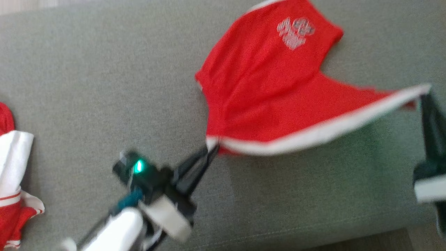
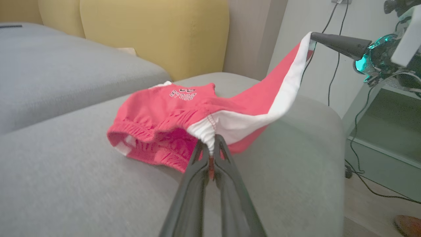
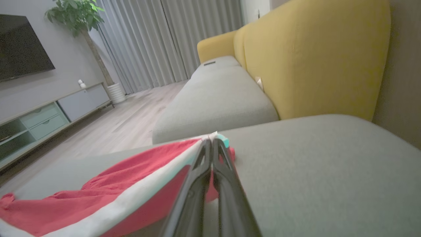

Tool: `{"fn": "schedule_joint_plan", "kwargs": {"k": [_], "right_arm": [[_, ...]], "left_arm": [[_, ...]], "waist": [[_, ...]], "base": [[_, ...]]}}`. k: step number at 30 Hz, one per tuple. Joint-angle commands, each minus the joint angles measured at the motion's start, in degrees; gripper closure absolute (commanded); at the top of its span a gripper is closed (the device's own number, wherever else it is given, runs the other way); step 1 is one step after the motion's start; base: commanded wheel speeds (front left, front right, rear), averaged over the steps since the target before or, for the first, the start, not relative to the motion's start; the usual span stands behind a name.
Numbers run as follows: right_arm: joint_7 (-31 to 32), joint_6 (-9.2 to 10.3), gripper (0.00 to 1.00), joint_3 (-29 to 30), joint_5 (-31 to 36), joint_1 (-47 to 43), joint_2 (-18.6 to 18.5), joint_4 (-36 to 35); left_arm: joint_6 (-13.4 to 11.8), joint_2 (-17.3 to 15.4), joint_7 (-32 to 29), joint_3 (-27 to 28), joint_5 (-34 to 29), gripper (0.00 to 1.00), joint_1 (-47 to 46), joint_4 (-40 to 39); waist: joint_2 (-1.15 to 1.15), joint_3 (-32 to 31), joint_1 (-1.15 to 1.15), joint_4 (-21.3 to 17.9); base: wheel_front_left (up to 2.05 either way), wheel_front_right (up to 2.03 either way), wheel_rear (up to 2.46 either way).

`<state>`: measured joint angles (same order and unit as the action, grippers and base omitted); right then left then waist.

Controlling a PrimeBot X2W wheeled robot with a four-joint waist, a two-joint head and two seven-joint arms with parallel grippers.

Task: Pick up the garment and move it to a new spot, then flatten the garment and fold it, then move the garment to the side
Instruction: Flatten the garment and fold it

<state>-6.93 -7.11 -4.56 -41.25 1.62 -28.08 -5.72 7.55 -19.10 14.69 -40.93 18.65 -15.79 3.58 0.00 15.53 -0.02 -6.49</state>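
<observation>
Head view: garment (image 1: 264, 87) stretched between left hand (image 1: 213, 148), right hand (image 1: 424, 94).

The garment (image 1: 264, 90) is soft matt red cloth with a white band; the sofa seat (image 1: 87, 69) is coarse grey weave, its backrest (image 3: 312, 56) smooth yellow fabric, the floor (image 3: 131, 121) pale wood.

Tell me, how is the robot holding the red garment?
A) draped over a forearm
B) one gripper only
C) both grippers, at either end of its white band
C: the left gripper and right gripper each pinch one end of the white band on the red garment.
</observation>
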Motion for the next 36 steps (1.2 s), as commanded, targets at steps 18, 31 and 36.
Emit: {"fn": "schedule_joint_plan", "kwargs": {"k": [18,31,36], "right_arm": [[15.02,-0.37,1.0,9.08,6.69,1.07,-1.25,-11.45],[20.12,-0.37,1.0,-0.96,0.79,23.33,-8.79,9.58],[19.68,-0.37,1.0,-8.15,0.58,34.92,-9.02,18.83]], "left_arm": [[-0.08,2.3,0.3,2.02,4.89,1.0,-0.51,-5.9],[-0.14,6.48,-4.38,0.05,16.94,1.0,-18.13,8.81],[-0.13,8.49,-6.38,1.55,19.82,1.0,-23.06,15.05]], "waist": [[0.0,-0.19,0.02,5.38],[0.0,5.16,0.02,8.77],[0.0,7.88,0.02,9.43]], "base": [[0.0,0.0,0.0],[0.0,0.0,0.0],[0.0,0.0,0.0]]}}
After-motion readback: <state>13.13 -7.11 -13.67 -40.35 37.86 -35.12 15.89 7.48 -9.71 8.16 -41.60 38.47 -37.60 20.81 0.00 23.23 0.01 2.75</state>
